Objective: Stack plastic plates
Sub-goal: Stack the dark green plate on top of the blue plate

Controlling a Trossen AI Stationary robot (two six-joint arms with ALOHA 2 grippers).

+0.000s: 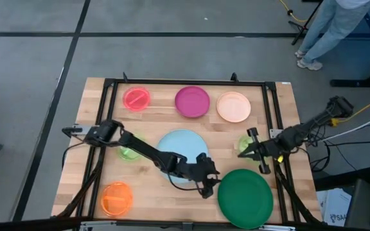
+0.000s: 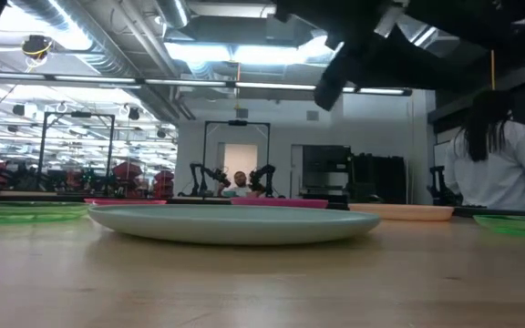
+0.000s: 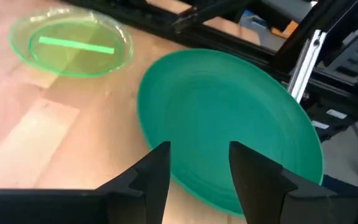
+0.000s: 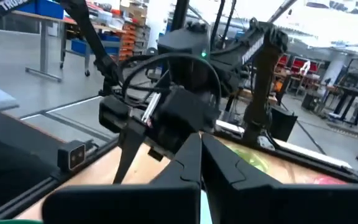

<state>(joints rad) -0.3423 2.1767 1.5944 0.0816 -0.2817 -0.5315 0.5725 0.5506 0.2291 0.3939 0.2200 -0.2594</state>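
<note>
The dark green plate point(image 1: 245, 196) lies flat near the table's front right and also shows in the left wrist view point(image 3: 229, 118). My left gripper point(image 1: 209, 188) reaches across the light blue plate point(image 1: 178, 149). It is open, and its fingers point(image 3: 161, 163) stand over the dark green plate's left rim; I see no touch. My right gripper point(image 1: 243, 152) is shut and empty above a lime green plate point(image 1: 246, 144). Pink-red point(image 1: 136, 98), magenta point(image 1: 192, 101) and peach point(image 1: 233, 106) plates lie along the far edge. The orange plate point(image 1: 116, 197) lies at front left. A second lime green plate point(image 1: 130, 153) is partly under the left arm.
A black frame point(image 1: 272, 109) runs along the table's far and right sides, close to the dark green plate. A person point(image 1: 329, 29) stands beyond the far right corner. Cables point(image 1: 339, 138) trail from the right arm. Bare wood lies between the orange and light blue plates.
</note>
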